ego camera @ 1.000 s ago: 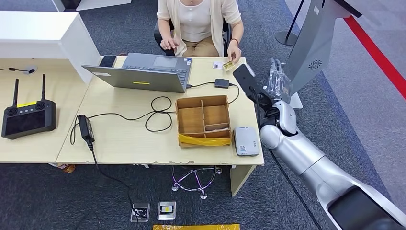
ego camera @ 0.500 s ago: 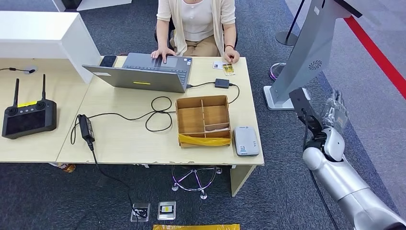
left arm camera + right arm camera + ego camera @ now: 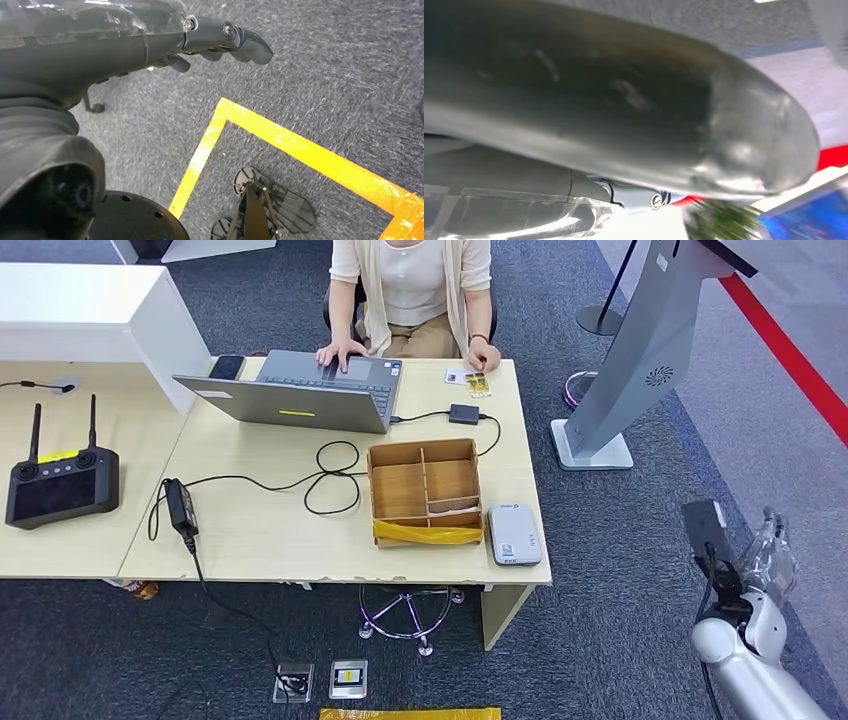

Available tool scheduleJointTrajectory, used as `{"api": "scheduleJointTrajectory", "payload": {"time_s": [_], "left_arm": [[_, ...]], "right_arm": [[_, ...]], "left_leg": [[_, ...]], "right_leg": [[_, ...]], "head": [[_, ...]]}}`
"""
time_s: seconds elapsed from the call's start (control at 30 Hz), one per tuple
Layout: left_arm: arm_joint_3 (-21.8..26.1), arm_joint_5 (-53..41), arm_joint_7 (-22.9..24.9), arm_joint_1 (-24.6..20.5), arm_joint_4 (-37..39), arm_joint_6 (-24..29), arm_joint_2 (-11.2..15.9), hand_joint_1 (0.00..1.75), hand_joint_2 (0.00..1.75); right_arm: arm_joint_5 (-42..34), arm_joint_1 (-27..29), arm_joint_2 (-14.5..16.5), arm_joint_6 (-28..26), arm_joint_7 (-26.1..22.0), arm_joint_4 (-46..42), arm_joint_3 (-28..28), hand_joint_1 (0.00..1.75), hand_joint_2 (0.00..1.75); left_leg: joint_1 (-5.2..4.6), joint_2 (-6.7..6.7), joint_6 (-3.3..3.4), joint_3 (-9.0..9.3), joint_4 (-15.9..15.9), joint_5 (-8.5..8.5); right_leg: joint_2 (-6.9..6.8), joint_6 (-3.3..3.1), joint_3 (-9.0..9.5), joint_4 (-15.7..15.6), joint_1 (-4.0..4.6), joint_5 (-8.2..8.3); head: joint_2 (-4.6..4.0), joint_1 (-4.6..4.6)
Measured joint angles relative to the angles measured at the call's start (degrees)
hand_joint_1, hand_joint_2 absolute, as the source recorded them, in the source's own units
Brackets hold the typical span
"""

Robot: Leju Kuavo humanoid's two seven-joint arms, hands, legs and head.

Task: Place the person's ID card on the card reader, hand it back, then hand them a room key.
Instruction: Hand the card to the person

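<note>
Task looks about finished, judging by the layout: two cards (image 3: 469, 381) lie on the desk (image 3: 260, 530) at the far edge, right by the person's hand (image 3: 484, 359); which is the ID and which the key I can't tell. Reader (image 3: 514, 533) sits bare near the box (image 3: 424, 490). Right hand (image 3: 772, 558) hangs off to the side over carpet, well apart from the desk, holding nothing, fingers loosely extended. Left hand (image 3: 150, 42) points at the floor, fingers slightly apart, nothing held.
</note>
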Motion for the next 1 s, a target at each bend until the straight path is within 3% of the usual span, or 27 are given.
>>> {"api": "scheduleJointTrajectory", "payload": {"time_s": [0.17, 0.27, 0.4, 0.5, 0.63, 0.87, 1.0], "left_arm": [[0.45, 2.19, -0.75, 0.32, 0.0, -0.63, 0.09, 0.0, 0.0], [0.95, 3.62, -1.34, 0.53, 0.0, -0.31, 0.1, 0.0, 0.0], [1.83, 5.33, -1.67, 0.68, 0.0, -0.23, 0.06, 0.0, 0.0], [2.32, 6.44, -1.72, 0.84, 0.01, -0.16, -0.04, 0.0, 0.0], [2.78, 7.02, -1.59, 0.9, 0.02, 0.23, -0.36, 0.0, 0.0], [2.84, 6.97, 1.23, 0.94, 0.02, 1.25, -0.48, 0.0, 0.0], [2.84, 7.09, 2.25, 0.92, 0.02, 1.79, -0.37, 0.0, 0.0]], "right_arm": [[7.49, 2.92, 2.64, -0.04, -8.28, 2.6, -7.16, 0.0, 0.0], [14.27, 3.65, 5.92, -0.05, -16.5, 3.72, -13.67, 0.0, 0.0], [14.01, 3.56, 11.22, -0.05, -28.03, 9.12, -24.53, 0.0, 0.0], [12.55, 4.54, 14.92, -0.05, -31.99, 15.03, -32.78, 0.0, 0.0], [16.53, 7.6, 20.25, -0.05, -32.8, 21.73, -43.76, 0.0, 0.0], [31.44, 9.77, 28.16, -0.05, -24.47, 28.63, -61.31, 0.0, 0.0], [37.34, 9.64, 32.02, -0.05, -25.42, 30.97, -69.84, 0.0, 0.0]], "left_leg": [[0.0, -0.01, 0.0, -0.01, -0.01, 0.01], [0.0, 0.04, 0.0, 0.02, -0.01, 0.01], [0.0, -0.01, 0.0, 0.07, -0.01, 0.01], [0.0, -0.02, 0.0, 0.08, 0.0, -0.02], [0.01, 0.06, -0.01, 0.07, -0.02, -0.17], [0.11, 0.2, -0.07, 0.11, -0.04, -0.24], [0.11, 0.21, -0.07, 0.13, -0.05, -0.23]], "right_leg": [[0.0, 0.0, 0.0, 0.0, 0.0, 0.0], [0.03, 0.0, -0.02, 0.01, 0.0, 0.0], [0.0, 0.06, 0.01, -0.01, 0.0, -0.1], [0.01, 0.05, 0.0, -0.02, 0.0, -0.13], [0.07, -0.02, -0.01, -0.01, 0.01, -0.2], [0.18, -0.1, -0.01, 0.0, 0.11, -0.28], [0.21, -0.1, 0.01, 0.0, 0.12, -0.28]], "head": [[0.0, 0.01], [0.0, -0.02], [0.0, 0.01], [0.0, 0.01], [0.0, 0.0], [0.0, 0.01], [0.0, -0.01]]}}
